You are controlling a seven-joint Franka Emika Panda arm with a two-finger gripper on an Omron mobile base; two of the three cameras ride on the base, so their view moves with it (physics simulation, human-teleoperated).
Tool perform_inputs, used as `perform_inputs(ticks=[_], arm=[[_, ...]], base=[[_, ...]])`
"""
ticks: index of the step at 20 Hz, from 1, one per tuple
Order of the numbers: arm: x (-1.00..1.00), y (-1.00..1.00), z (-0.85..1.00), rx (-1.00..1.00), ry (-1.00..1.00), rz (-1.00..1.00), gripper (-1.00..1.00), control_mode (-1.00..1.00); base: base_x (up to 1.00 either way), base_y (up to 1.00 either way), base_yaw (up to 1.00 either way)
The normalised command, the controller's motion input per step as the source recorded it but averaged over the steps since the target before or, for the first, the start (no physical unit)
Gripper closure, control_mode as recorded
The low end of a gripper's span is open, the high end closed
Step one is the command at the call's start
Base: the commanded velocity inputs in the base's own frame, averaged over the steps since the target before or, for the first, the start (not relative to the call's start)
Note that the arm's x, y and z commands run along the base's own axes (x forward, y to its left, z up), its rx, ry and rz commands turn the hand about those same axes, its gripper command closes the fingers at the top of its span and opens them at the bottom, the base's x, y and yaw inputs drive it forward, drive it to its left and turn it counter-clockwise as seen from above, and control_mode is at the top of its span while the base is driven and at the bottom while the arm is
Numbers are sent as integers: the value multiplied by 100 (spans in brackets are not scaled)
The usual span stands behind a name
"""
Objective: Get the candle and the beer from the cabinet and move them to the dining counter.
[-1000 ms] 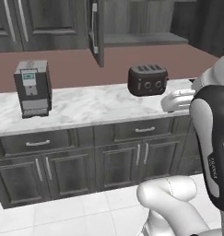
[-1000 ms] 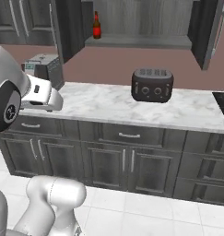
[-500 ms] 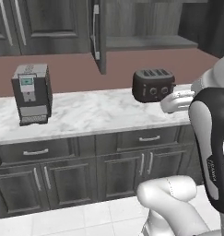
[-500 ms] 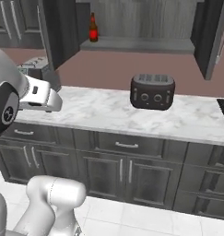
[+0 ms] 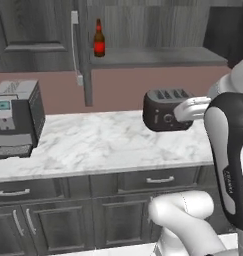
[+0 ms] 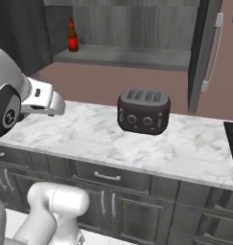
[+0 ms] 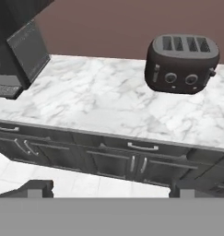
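The beer (image 5: 98, 39) is a slim dark bottle with a red label, upright at the left end of the shelf in the open cabinet (image 5: 158, 57). It is also at the upper left of the right base view, beer (image 6: 73, 38), on the cabinet (image 6: 127, 56) shelf. My gripper (image 7: 109, 190) is open and holds nothing, its fingertips (image 7: 39, 186) wide apart. It hangs in front of the wall counter, well below the shelf, and looks down at the counter top. The candle and the dining counter are out of view.
A dark toaster (image 5: 165, 109) and a coffee machine (image 5: 15, 117) stand on the marble wall counter (image 5: 103, 145). An open cabinet door (image 5: 82, 55) juts out left of the shelf, and another door (image 6: 204, 52) stands at its right. Drawers and doors (image 7: 118, 159) run below.
The whole picture has shifted in both base views, so the camera has moved: counter and cabinet now sit lower and nearer, and the bottle has come into the left view. The gripper stays open.
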Motion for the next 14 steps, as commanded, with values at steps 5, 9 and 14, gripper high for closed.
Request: perform_inputs(ticks=[5, 9, 14], arm=[[0, 0, 0, 0, 0, 0, -100, 100], [0, 0, 0, 0, 0, 0, -100, 100], [0, 0, 0, 0, 0, 0, -100, 100]], base=[[57, -41, 8], [35, -27, 1], [16, -8, 0]])
